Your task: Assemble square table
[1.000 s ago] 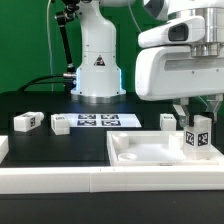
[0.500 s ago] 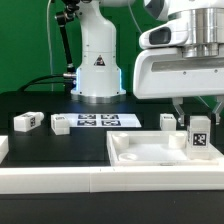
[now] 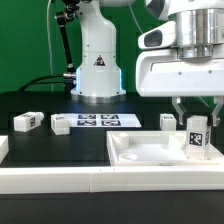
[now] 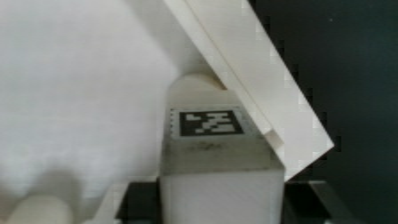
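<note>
My gripper [image 3: 198, 112] is shut on a white leg block [image 3: 198, 138] and holds it upright, tag toward the camera, over the right end of the square table's white tray-like tabletop [image 3: 140, 158]. In the wrist view the leg block [image 4: 221, 160] fills the space between my gripper's [image 4: 222, 202] dark fingers [image 4: 143, 200], with the tabletop's raised rim [image 4: 249, 70] running diagonally just past its tagged end. The leg touches the tabletop. Three more leg blocks lie on the black table: two [image 3: 26, 121] [image 3: 60, 124] at the exterior view's left, one [image 3: 167, 121] behind the tabletop.
The marker board [image 3: 97, 121] lies flat in front of the arm's white base [image 3: 97, 65]. A long white rail [image 3: 60, 182] runs along the front edge, and a white piece [image 3: 3, 148] sits at the far left.
The gripper has turned the held leg block about its upright axis: two tagged faces showed a second ago, one faces the camera now. Its place over the tabletop has barely shifted.
</note>
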Controlling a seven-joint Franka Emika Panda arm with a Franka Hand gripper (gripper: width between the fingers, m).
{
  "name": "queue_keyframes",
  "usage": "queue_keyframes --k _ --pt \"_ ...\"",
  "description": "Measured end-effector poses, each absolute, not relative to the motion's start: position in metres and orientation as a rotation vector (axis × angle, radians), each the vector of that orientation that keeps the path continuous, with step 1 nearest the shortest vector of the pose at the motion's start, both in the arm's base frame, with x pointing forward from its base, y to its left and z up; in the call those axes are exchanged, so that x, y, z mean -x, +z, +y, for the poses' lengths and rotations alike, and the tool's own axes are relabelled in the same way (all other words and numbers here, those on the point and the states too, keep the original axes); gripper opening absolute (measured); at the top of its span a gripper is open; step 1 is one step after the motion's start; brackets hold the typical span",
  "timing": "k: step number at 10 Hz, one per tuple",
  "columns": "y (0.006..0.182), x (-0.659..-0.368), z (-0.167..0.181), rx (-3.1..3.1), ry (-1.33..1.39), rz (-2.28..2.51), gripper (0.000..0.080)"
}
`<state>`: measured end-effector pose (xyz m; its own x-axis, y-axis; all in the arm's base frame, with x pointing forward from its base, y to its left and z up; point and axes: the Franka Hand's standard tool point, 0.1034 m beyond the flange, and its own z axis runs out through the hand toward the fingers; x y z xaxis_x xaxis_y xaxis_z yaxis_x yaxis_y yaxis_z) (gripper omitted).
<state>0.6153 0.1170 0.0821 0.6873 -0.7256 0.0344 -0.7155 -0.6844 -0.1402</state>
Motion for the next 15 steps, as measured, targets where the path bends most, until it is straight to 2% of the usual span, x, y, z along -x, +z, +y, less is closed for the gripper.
queue_keyframes --k 5,6,7,8,9,15 --pt "0.0823 -0.6151 0.1169 2.619 -0.09 1.473 0.029" --pt "0.0823 -0.6152 0.1171 2.637 -0.093 1.442 0.0369" --pt "0.0823 -0.6152 0.1171 2.669 -0.097 1.384 0.0552" --pt "0.0822 -0.6153 0.1169 2.705 -0.103 1.315 0.0552" --pt "0.0819 -0.617 0.1155 2.758 -0.129 1.195 0.0631" --pt "0.079 -0.6148 0.1237 2.979 -0.201 0.599 0.0649"
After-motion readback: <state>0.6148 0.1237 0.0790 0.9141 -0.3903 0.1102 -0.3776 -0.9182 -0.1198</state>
